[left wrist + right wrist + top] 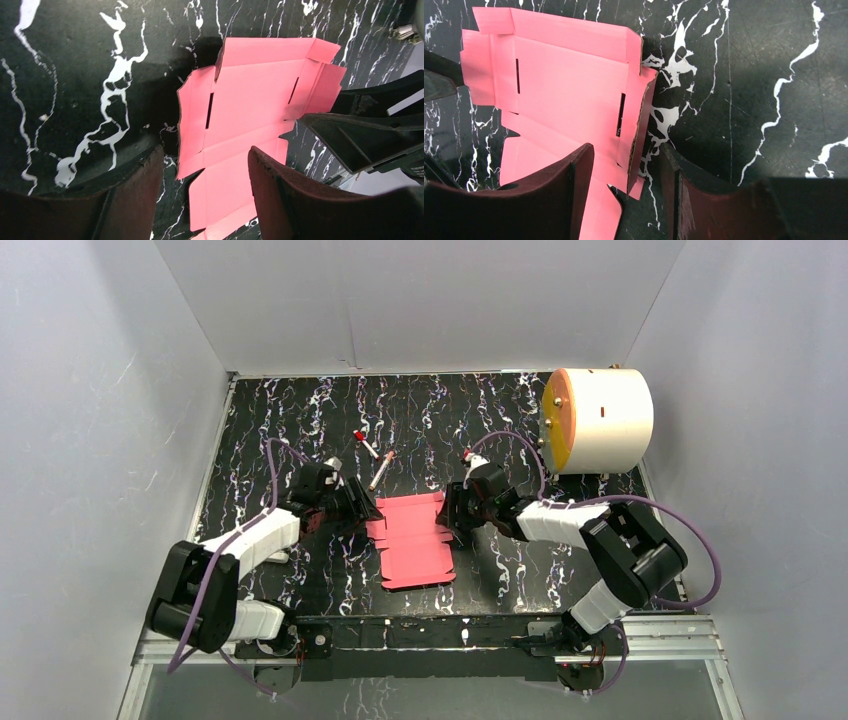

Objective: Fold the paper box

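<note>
The paper box (412, 540) is a flat red-pink die-cut sheet with slits and flaps, lying in the middle of the black marbled table. My left gripper (362, 505) sits at its left edge and my right gripper (452, 512) at its right edge. In the left wrist view the sheet (250, 95) runs between the spread fingers (280, 190) of the left gripper (205, 165), and neither pad presses it. In the right wrist view the right side flap (636, 125) stands up between the open jaws of the right gripper (626, 165), apart from both fingers (574, 185).
A big white cylinder with an orange face (598, 420) lies at the back right. Thin red-capped pens (372, 455) lie just behind the sheet. White walls close in the table on three sides.
</note>
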Tool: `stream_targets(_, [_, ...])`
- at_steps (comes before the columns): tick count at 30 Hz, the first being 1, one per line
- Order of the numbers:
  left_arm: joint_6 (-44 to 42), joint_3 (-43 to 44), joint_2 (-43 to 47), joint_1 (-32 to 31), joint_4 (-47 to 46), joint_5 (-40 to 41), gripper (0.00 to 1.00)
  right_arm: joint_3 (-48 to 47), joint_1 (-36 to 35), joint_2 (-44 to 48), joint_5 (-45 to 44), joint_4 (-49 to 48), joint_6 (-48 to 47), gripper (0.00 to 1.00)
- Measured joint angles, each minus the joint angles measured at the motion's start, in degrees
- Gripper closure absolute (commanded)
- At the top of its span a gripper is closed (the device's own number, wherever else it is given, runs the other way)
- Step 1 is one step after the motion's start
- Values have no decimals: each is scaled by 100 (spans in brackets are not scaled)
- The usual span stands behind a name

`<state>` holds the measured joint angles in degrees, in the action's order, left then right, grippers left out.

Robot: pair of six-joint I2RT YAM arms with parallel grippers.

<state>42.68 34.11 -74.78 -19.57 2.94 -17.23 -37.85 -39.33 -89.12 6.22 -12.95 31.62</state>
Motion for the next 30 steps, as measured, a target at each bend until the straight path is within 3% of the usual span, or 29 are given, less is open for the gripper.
stream_targets(4, [127, 0, -271, 0, -345, -203, 51, -52, 0, -103, 127, -74, 81, 42])
stream_targets(11, [321, 2, -483, -42, -706, -542, 58, -177, -2, -138, 289, -63, 197, 43])
stream_targets(30, [361, 466, -852, -682, -741, -452, 55, -667, -232, -424, 264, 127, 251, 45])
